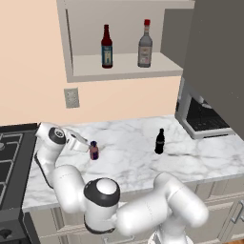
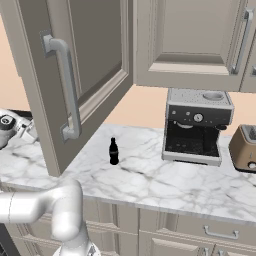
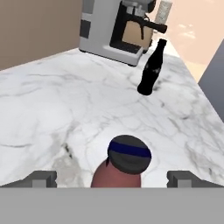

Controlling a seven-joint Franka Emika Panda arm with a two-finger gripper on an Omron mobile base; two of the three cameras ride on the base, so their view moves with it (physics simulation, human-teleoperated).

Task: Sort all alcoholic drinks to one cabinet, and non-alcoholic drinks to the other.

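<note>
Two alcoholic drinks stand on the shelf of the open wall cabinet (image 1: 125, 68): a dark brown-red bottle (image 1: 106, 47) and a clear red-capped bottle (image 1: 145, 44). On the marble counter are a black cola bottle (image 1: 160, 141) (image 2: 114, 151) (image 3: 151, 70) and a short purple-pink container with a blue top (image 1: 94, 150) (image 3: 126, 162). My gripper (image 1: 86, 146) (image 3: 112, 178) is open, low over the counter. Its fingertips (image 3: 41, 178) stand wide on either side of the container without touching it.
The cabinet's dark grey door (image 1: 214, 57) hangs open at the right; from the other side it shows a bar handle (image 2: 66, 85). A coffee machine (image 1: 202, 116) (image 2: 197, 125), a toaster (image 2: 245, 147) and a stove (image 1: 12, 152) flank the counter.
</note>
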